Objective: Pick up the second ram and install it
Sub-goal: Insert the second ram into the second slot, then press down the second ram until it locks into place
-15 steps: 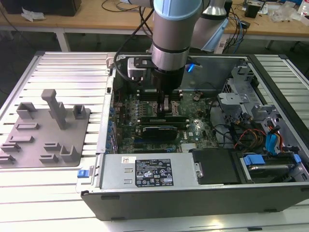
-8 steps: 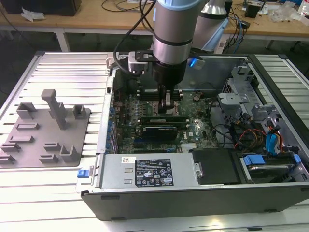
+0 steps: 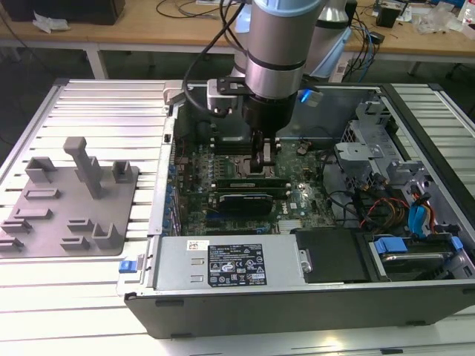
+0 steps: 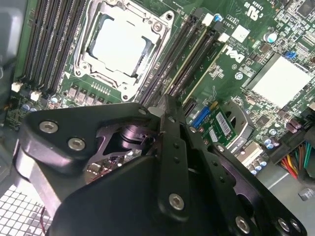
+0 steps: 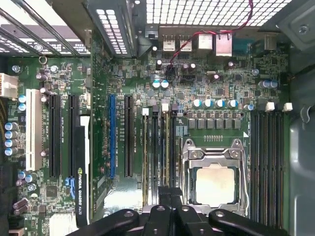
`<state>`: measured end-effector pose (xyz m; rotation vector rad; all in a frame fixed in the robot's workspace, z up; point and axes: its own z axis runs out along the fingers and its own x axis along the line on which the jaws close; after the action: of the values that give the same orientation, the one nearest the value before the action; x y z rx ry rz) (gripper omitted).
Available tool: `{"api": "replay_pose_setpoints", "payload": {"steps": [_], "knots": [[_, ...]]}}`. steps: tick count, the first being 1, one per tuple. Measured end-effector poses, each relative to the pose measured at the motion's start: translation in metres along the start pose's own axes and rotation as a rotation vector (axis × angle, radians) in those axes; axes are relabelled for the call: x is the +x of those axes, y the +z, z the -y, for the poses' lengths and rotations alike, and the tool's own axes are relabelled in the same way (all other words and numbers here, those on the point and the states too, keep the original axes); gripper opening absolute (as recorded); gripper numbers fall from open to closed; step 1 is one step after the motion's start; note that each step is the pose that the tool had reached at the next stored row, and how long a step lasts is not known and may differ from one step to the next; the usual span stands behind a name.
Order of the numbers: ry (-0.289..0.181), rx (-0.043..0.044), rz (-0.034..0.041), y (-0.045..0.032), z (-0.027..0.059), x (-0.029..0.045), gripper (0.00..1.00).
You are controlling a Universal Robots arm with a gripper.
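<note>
Black on the fingers [image 4: 173, 147], pressed together to a thin seam, with nothing visible between them. Hung low inside the open computer case [image 3: 297, 308], over the memory slots [image 5: 155, 147] beside the processor socket [image 5: 212, 184]. Could not make out any contact at the tips, hidden under the fingers' own bulk. Found the second ram [image 5: 171, 142] standing on edge in a slot, running out from directly beneath the fingertips.

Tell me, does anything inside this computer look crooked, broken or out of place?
Nothing stands out. The gripper is down over the memory slots beside the bare processor, and the boards and cables inside the open computer case look orderly and undamaged.
</note>
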<state>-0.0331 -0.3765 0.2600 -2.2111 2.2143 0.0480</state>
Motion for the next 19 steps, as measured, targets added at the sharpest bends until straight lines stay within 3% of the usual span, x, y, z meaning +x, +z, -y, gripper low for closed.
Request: {"api": "replay_pose_setpoints", "payload": {"steps": [16, 19], "knots": [[0.0, 0.0, -0.0001, -0.0002, 0.0117, 0.0, 0.08], [0.0, -0.0009, -0.0017, -0.0002, 0.0201, 0.0, 0.08]]}}
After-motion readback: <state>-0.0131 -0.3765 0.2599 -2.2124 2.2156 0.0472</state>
